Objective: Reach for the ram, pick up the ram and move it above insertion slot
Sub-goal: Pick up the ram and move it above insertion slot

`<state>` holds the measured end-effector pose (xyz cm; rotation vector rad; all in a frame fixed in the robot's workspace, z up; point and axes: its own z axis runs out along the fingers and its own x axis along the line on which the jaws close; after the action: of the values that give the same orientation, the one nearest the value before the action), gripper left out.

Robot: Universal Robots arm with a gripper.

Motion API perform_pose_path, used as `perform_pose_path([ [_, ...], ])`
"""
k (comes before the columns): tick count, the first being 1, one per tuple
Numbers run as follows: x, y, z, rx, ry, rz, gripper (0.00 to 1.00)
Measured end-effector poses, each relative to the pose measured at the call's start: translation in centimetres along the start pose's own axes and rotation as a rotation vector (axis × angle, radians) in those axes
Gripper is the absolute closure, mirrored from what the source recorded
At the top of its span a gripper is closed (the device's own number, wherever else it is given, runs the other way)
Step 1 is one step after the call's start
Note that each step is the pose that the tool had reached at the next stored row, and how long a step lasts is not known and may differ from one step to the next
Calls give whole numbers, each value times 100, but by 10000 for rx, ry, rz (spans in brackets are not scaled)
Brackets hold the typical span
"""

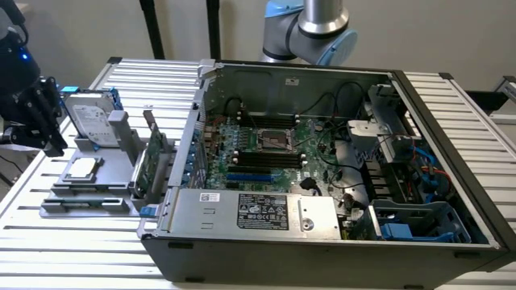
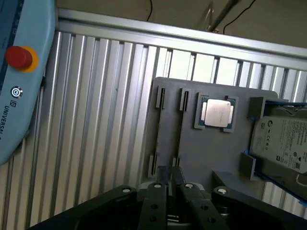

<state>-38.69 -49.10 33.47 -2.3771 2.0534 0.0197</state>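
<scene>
We see the gripper (image 2: 171, 173) hovering over the near edge of the gray fixture (image 2: 211, 153), its fingertips drawn close together and holding nothing. The ram (image 1: 81, 200) stands on edge in the fixture's front slot, below and just beside the gripper, at the exterior view's left of the open computer case (image 1: 322, 241).

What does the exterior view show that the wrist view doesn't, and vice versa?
Exterior adds: the open computer case, its motherboard, and an upright green card on the right side of the tray.
Wrist adds: a blue control pendant with a red button.
Shared: the gray tray, the hard drive propped at one end of it, the square processor chip and the slatted table.
</scene>
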Motion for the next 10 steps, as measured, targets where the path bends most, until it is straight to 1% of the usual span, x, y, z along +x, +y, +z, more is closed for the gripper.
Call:
perform_pose_path([
  [1, 0, 0, 2, -2, 1, 0, 76],
  [3, 1, 2, 23, 1, -1, -1, 64],
  [4, 0, 4, 40, -1, 0, -1, 64],
  [5, -1, 8, 59, 0, 0, 1, 58],
  [10, -4, 31, 150, 0, -1, 7, 58],
])
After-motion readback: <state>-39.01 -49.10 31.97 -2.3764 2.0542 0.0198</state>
